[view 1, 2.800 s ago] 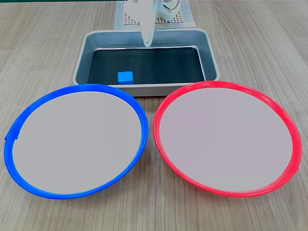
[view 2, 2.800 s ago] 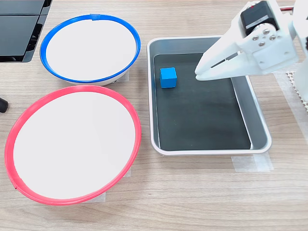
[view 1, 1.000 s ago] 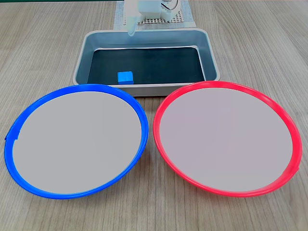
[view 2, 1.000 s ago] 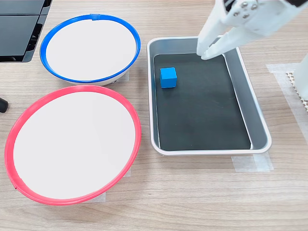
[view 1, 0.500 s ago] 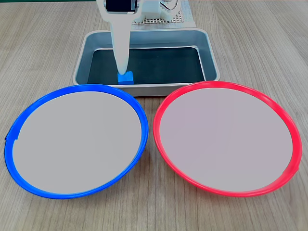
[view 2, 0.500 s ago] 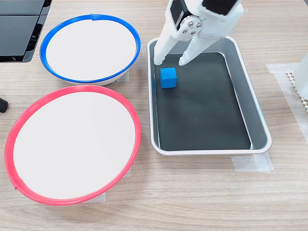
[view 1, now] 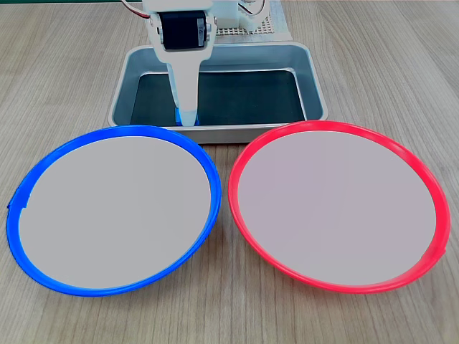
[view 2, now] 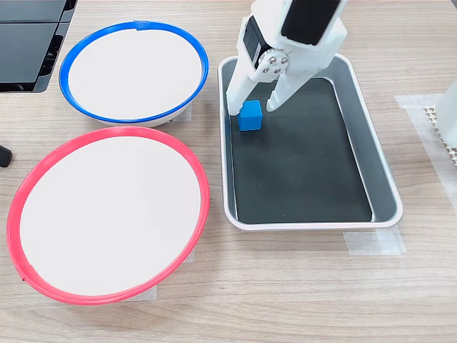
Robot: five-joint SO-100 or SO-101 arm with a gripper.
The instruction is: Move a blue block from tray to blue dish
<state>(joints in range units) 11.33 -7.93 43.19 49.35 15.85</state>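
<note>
The blue block (view 2: 250,118) rests on the dark bottom of the tray (view 2: 376,168), in the corner nearest the blue dish (view 2: 132,71). My gripper (view 2: 253,107) is open and low over the block, one white finger on each side of it. I cannot tell whether the fingers touch it. In the first exterior view the gripper (view 1: 187,118) points straight down at the tray's (view 1: 315,89) front wall and hides most of the block (view 1: 178,113). The blue dish (view 1: 115,208) lies in front of the tray on the first exterior view's left and holds nothing.
A red-rimmed dish (view 1: 337,204) of the same size lies beside the blue one, also seen in the second exterior view (view 2: 107,214). A dark flat object (view 2: 28,43) sits at the second exterior view's top left. The arm's base stands behind the tray on a white mesh mat (view 1: 244,29).
The gripper swung from the tray's far side over to the block, opened, and came down around it. The block has not moved.
</note>
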